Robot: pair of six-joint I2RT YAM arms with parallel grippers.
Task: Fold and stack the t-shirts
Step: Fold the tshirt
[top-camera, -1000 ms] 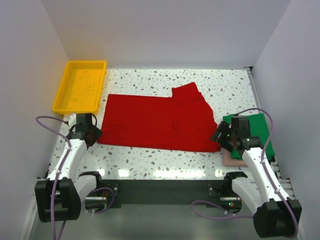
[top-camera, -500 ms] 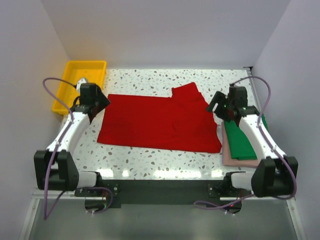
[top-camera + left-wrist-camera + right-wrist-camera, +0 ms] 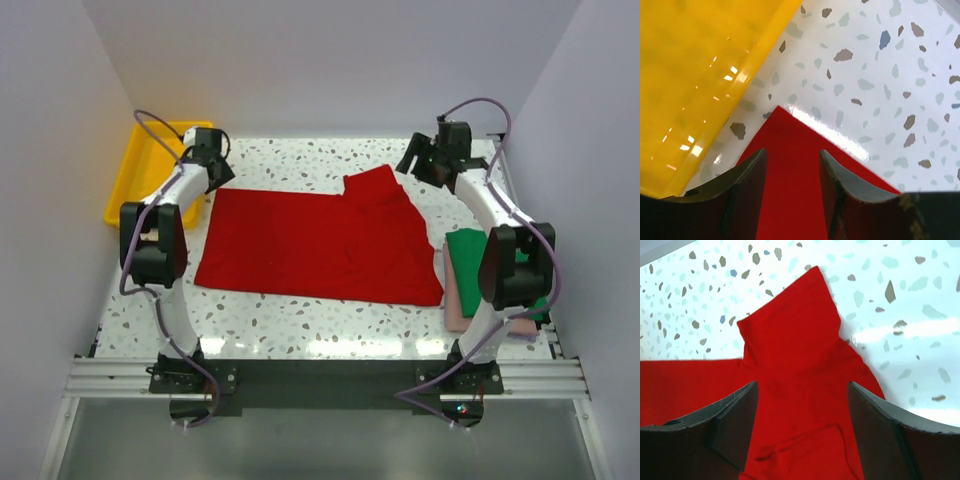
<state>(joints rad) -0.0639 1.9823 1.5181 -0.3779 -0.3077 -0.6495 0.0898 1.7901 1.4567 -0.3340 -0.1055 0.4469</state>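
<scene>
The red t-shirt (image 3: 315, 245) lies spread flat mid-table, one sleeve (image 3: 790, 335) sticking out at its far right. My left gripper (image 3: 214, 170) hovers open over the shirt's far left corner (image 3: 790, 145), with red cloth showing between its fingers (image 3: 752, 180) and nothing gripped. Over the sleeve, my right gripper (image 3: 411, 165) hangs open, its fingers (image 3: 875, 412) wide apart above the cloth. At the right edge the folded green t-shirt (image 3: 466, 250) rests on the pink t-shirt (image 3: 455, 310), both partly hidden by the right arm.
A yellow tray (image 3: 135, 185) sits at the far left, close beside the left gripper, and its wall (image 3: 690, 75) fills the left wrist view's left side. White walls enclose the speckled table (image 3: 300, 160) at the back and on both sides.
Both arms have swung from the near edge out to the far side of the red t-shirt. Both grippers' jaws stand wider than a second ago.
</scene>
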